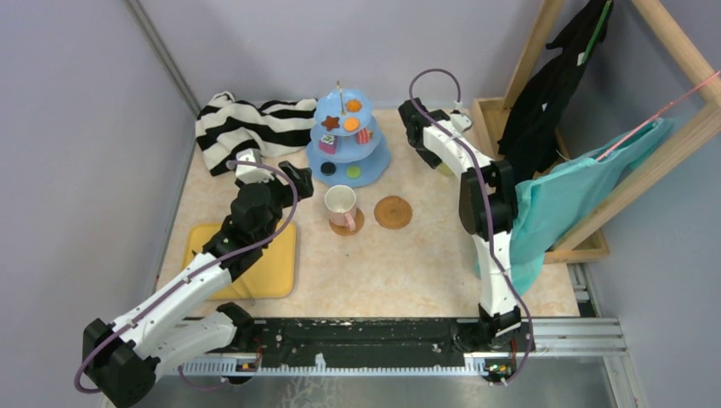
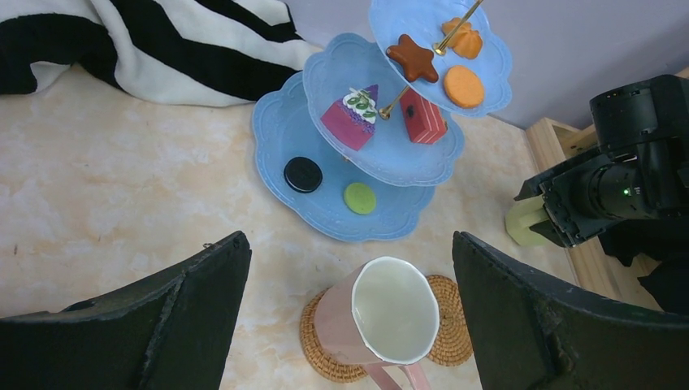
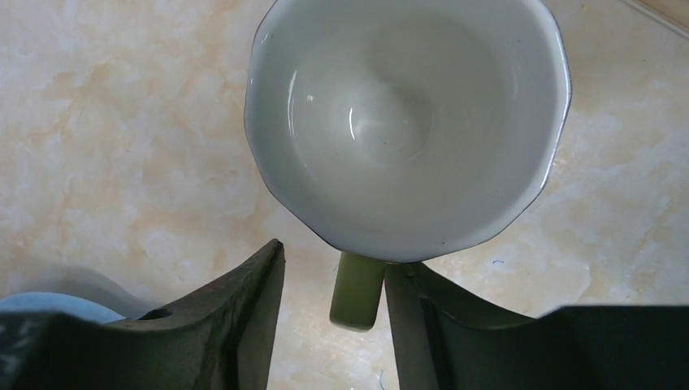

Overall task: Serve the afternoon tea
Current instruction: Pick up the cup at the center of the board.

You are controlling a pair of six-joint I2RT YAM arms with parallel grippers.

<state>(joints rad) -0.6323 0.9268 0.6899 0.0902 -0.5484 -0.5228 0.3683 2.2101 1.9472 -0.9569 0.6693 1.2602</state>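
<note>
- Right gripper (image 3: 337, 260) is low at the table with its jaws at a narrow gap. They stand around the handle (image 3: 356, 292) of the yellow-green cup (image 3: 406, 122) but do not pinch it yet. One finger seems to touch the handle, and the other is just beside it.
- The cup stands directly ahead of the fingertips, upright and empty, on the bare table (image 3: 122, 122).
- To do this step well, I think the gripper should center the handle between both fingers before it closes. Then it should lift straight up, so that the cup does not tip or swing.
- Near this gripper, at its side, there is one three-tier stand (image 2: 284, 122) with seven treats: three cookies on top, two cake slices in the middle and two round cookies at the bottom.
- Farther, toward the arm's base, there are two coasters. The free coaster (image 1: 393, 212) is probably where this cup belongs.
- The cups are two. The pink-handled cup (image 2: 390, 309) sits on the second coaster (image 2: 455, 325), ahead of and lower than the left gripper (image 2: 349, 240), which is wide open and holds nothing.
</note>
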